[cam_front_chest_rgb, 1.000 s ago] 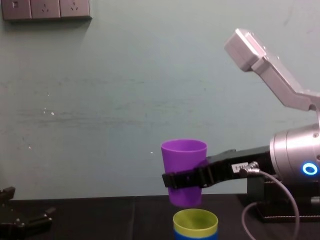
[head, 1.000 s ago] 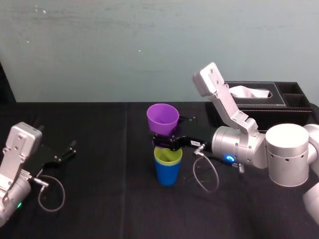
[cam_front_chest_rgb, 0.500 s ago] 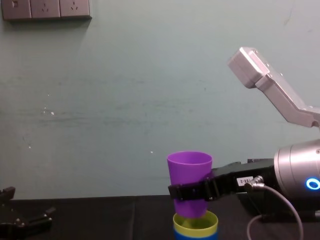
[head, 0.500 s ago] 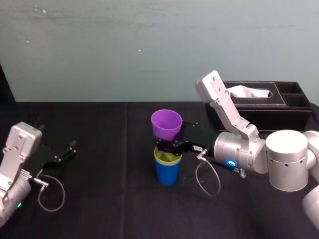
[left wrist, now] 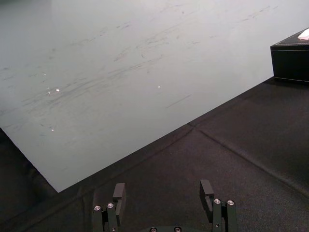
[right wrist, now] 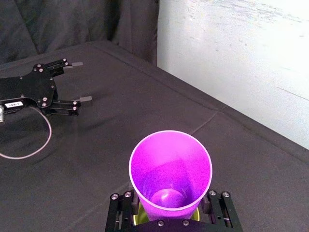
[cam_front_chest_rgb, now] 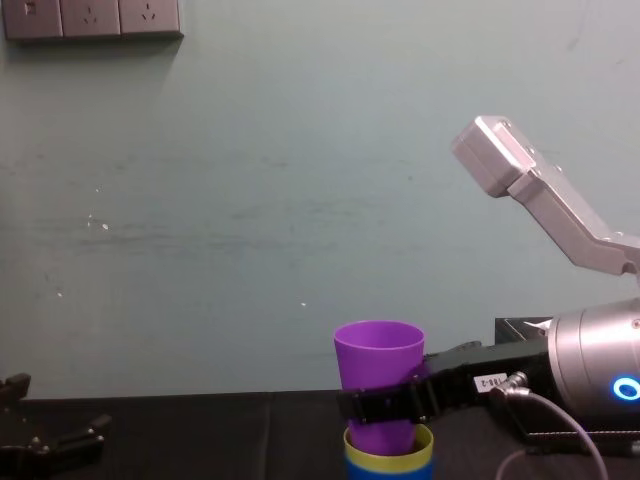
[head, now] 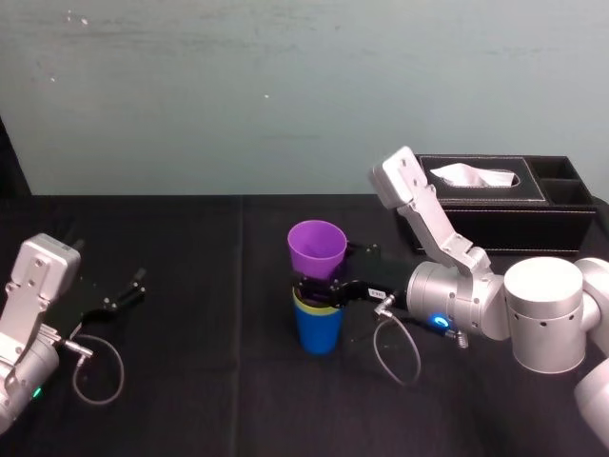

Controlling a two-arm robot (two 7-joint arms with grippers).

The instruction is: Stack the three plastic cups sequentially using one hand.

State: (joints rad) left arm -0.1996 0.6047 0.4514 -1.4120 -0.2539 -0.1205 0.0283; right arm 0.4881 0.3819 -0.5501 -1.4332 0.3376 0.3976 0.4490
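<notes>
In the head view, mid-frame, the right tool (head: 320,288), clamped on the purple cup (head: 317,249), has lowered it from above into the yellow-green cup (head: 304,307), itself nested in the blue cup (head: 319,333) on the desk (head: 209,400). In the chest view, bottom centre, the purple cup stands mostly proud, so I'd judge cup 3 needs seating and release. The left tool (head: 127,291) lies parked far left, fingers apart.

A robot test lab, by its looks: a counter (head: 190,381) draped in black cloth, a bare pale-green wall (head: 285,95) behind the counter, power sockets (cam_front_chest_rgb: 92,18) high above it, a black tissue box (head: 542,217) on it.
</notes>
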